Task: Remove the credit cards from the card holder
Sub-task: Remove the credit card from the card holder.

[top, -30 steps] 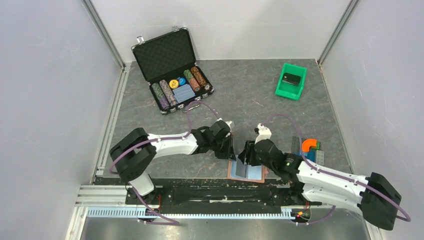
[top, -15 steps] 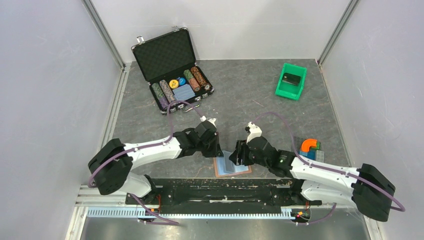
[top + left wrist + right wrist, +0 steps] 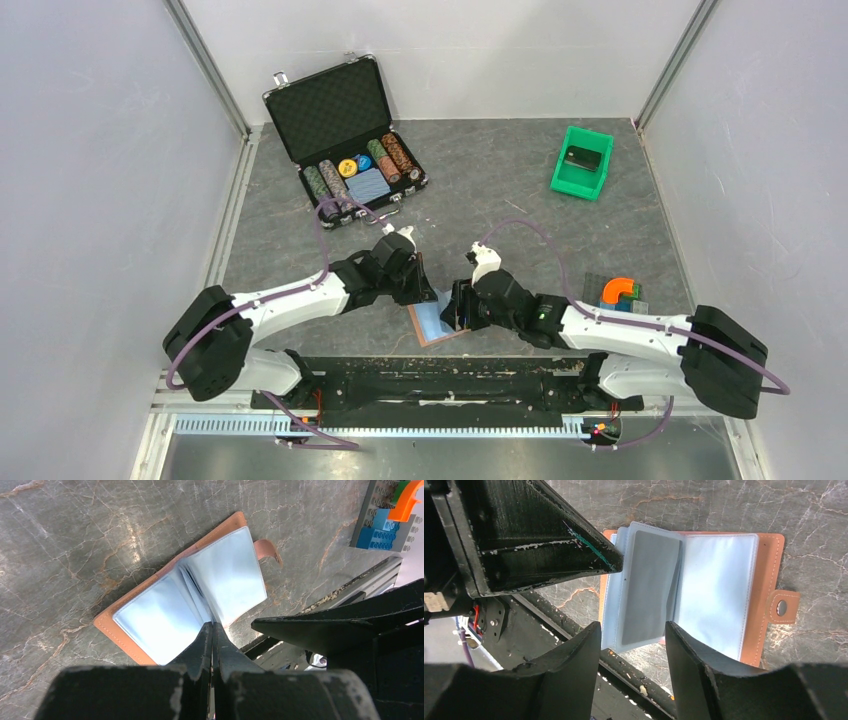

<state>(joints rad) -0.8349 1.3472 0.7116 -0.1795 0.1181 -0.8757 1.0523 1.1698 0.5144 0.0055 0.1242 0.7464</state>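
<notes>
The card holder (image 3: 430, 323) lies open at the table's near edge, brown outside with light blue plastic sleeves; it also shows in the left wrist view (image 3: 150, 605) and the right wrist view (image 3: 769, 580). One dark grey credit card (image 3: 651, 587) sits inside a raised sleeve. My left gripper (image 3: 420, 288) is shut, its tips (image 3: 214, 626) pinching the lower edge of the middle sleeves. My right gripper (image 3: 458, 310) is open and empty, its fingers (image 3: 633, 626) astride the near edge of the sleeve with the card, just above it. Other cards are hidden.
An open black case of poker chips (image 3: 345, 140) stands at the back left. A green bin (image 3: 582, 165) holding a black block is at the back right. Coloured bricks (image 3: 620, 295) lie to the right. A black rail (image 3: 450, 385) runs along the front edge.
Both grippers have moved left along the front edge, and the open card holder has slid left with them. The left gripper stays shut, the right one open.
</notes>
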